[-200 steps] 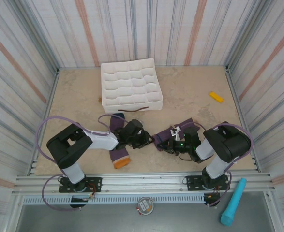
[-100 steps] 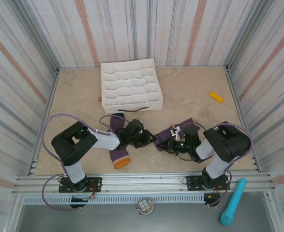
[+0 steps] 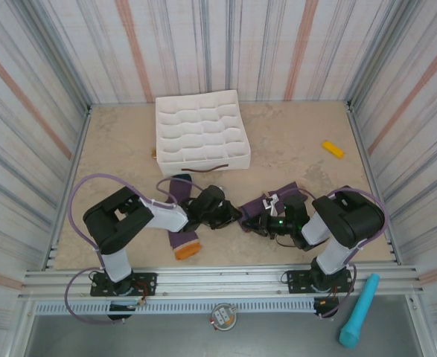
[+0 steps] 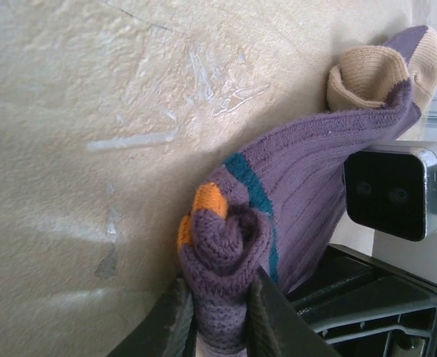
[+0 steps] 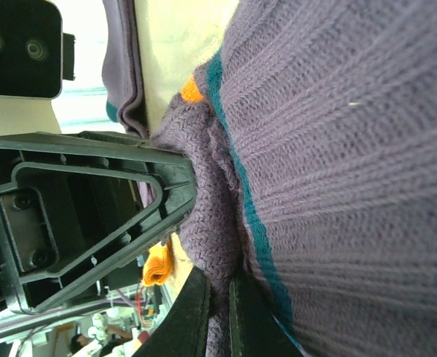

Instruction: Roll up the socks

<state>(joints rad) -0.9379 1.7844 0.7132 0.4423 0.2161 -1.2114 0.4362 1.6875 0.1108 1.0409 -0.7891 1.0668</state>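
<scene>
Currently: both grippers hold one sock's rolled end, mid-table towards the near edge.
Near right, outside the rail: a teal cylinder (image 3: 359, 309). The left sock (image 3: 181, 239) lies flat under the left arm, orange toe nearest. The left gripper (image 4: 219, 316) clamps the rolled end of the right sock (image 4: 307, 178), a finger pressed on each side of the roll. The right gripper (image 5: 217, 309) is pinched tight on the same sock's fabric, just beside it. Farther: a white tray (image 3: 203, 158). Far right: a small yellow piece (image 3: 333, 149).
</scene>
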